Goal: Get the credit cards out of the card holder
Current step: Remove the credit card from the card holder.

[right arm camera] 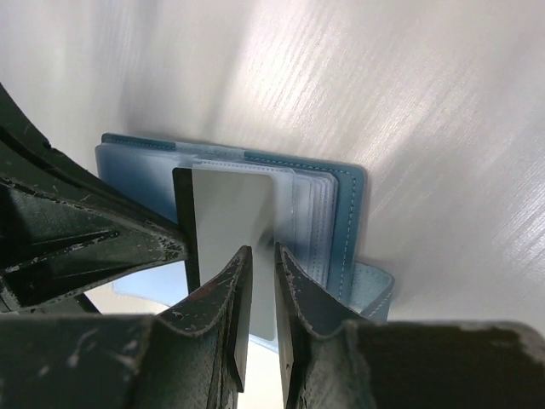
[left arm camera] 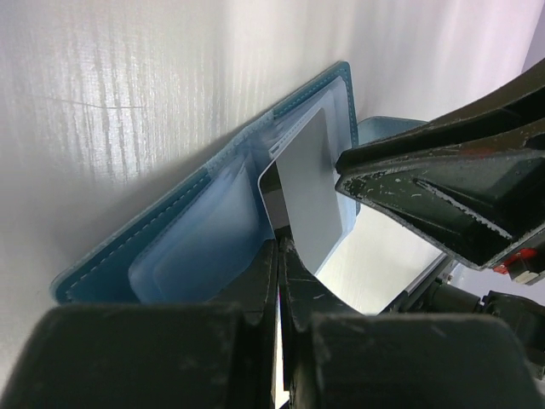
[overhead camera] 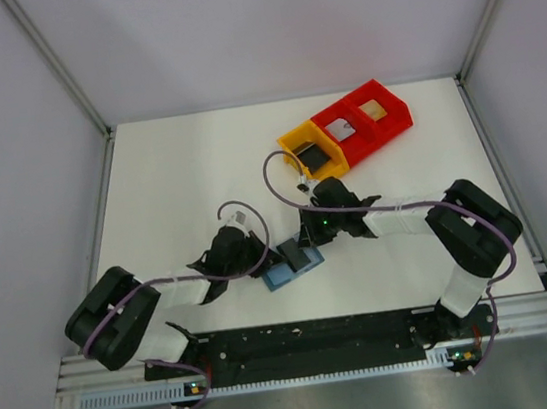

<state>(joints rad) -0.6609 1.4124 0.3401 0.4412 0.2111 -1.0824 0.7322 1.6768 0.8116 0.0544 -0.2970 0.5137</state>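
Left claw (left arm camera: pixel 279 256) pinching a grey card (left arm camera: pixel 311 192) at the card holder (overhead camera: pixel 281 276)
The holder lies open on the white surface (overhead camera: pixel 179 177), at the centre of the top view. The left claw is closed on the card's left edge. The right claw (right arm camera: pixel 261 256) has its jaws a slit apart against the same card; whether it grips is unclear.

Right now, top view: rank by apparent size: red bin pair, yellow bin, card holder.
1. red bin pair
2. yellow bin
3. card holder, partly covered, so its place below the yellow bin is tentative.
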